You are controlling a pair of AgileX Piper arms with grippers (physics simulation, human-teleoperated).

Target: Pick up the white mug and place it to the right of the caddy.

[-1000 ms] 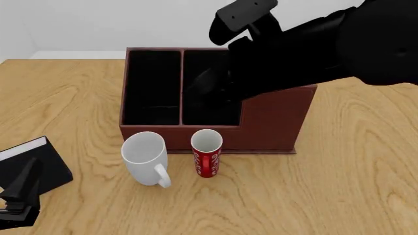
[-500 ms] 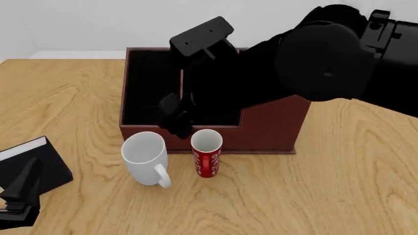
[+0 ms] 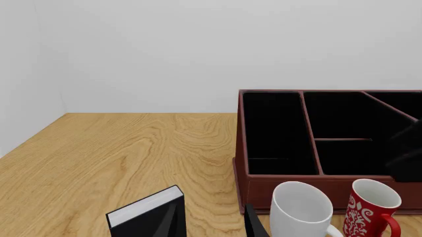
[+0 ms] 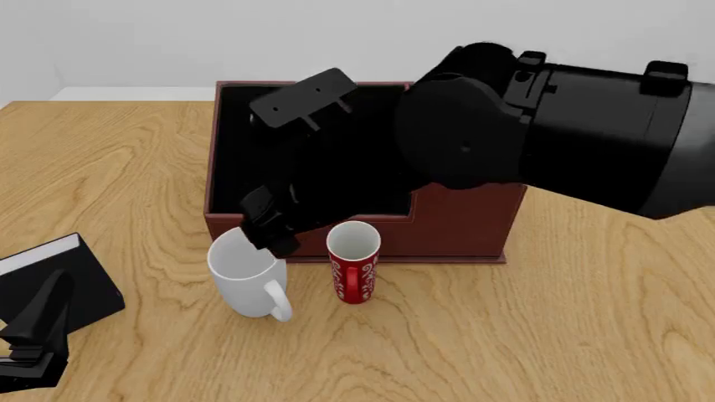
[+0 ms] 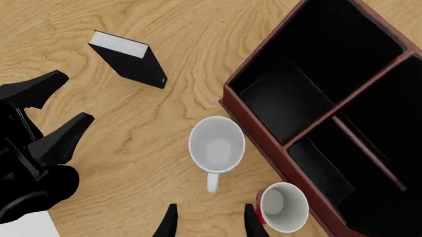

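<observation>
The white mug stands upright on the wooden table, a little left of the middle of the front view. Its handle points toward the bottom of that picture. It sits just in front of the caddy, the big red-brown box with black insides that fills the upper middle. A red mug with white swirls stands just to the right of the white mug, close but not touching.

The big black right arm comes in from the upper right and bends down over the caddy. The right gripper hangs above and to the right of the white mug. In the right wrist view the two fingertips show with a gap between them, and nothing is held in the gap.

The left gripper waits low in the bottom left corner, next to a small black box with a white edge. Its fingers look spread a bit, with nothing between them.
</observation>
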